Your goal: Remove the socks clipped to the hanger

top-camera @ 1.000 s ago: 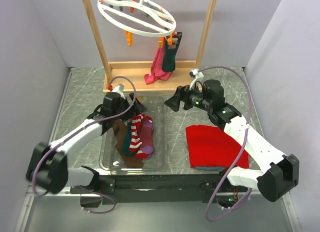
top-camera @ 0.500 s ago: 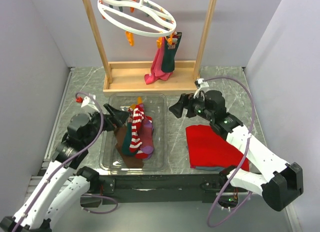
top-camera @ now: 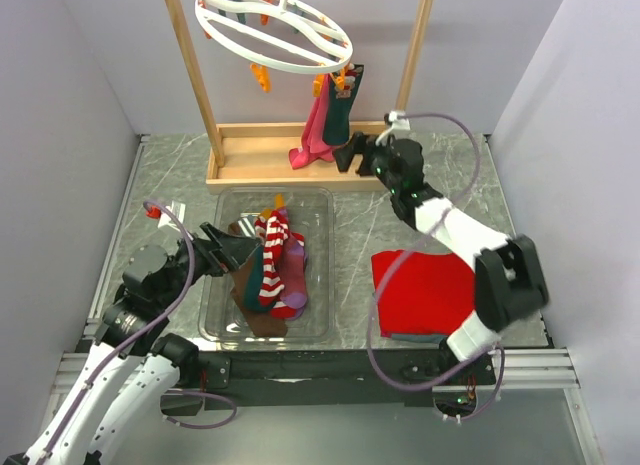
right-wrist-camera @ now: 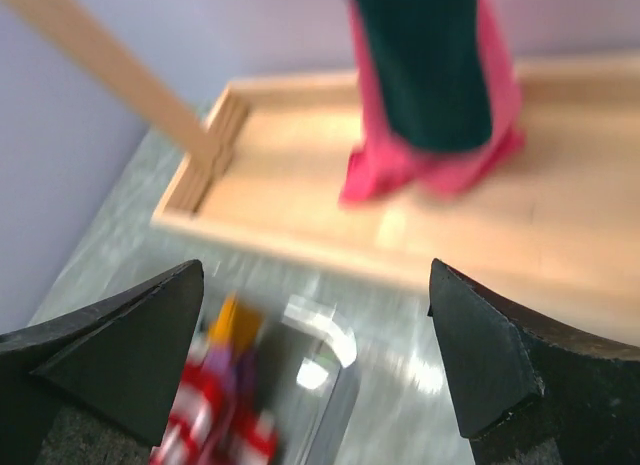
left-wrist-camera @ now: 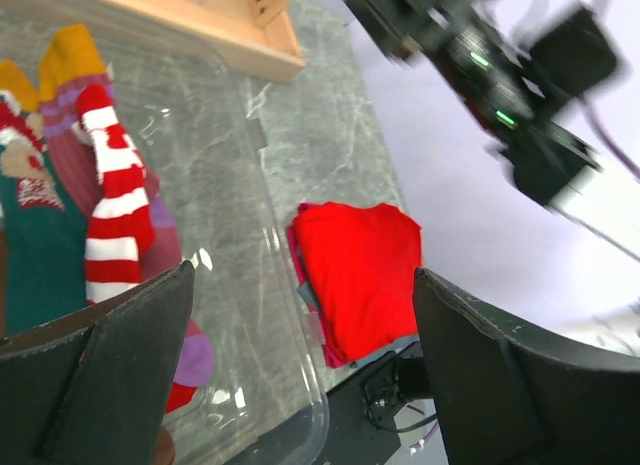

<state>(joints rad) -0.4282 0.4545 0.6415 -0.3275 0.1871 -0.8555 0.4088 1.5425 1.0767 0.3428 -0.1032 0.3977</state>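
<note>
A dark teal sock (top-camera: 342,107) hangs from an orange clip on the white ring hanger (top-camera: 275,30); it also shows in the right wrist view (right-wrist-camera: 425,65). My right gripper (top-camera: 352,155) is open and empty, just below and right of it, over the wooden base (right-wrist-camera: 315,275). Loose socks lie in the clear bin (top-camera: 331,275): red-and-white striped (top-camera: 272,257), dark teal, brown, purple. My left gripper (top-camera: 238,248) is open and empty at the bin's left side (left-wrist-camera: 303,277). The striped sock (left-wrist-camera: 115,210) is right of its jaws.
A larger pink cloth (top-camera: 314,135) hangs behind the teal sock and drapes onto the wooden frame base (top-camera: 270,163). A red folded cloth (top-camera: 425,290) lies right of the bin. Wooden posts stand at both sides of the frame. Grey walls close in left and right.
My left arm has pulled back and up toward the near left. My right gripper has moved back, from beside the bin to the hanging teal sock.
</note>
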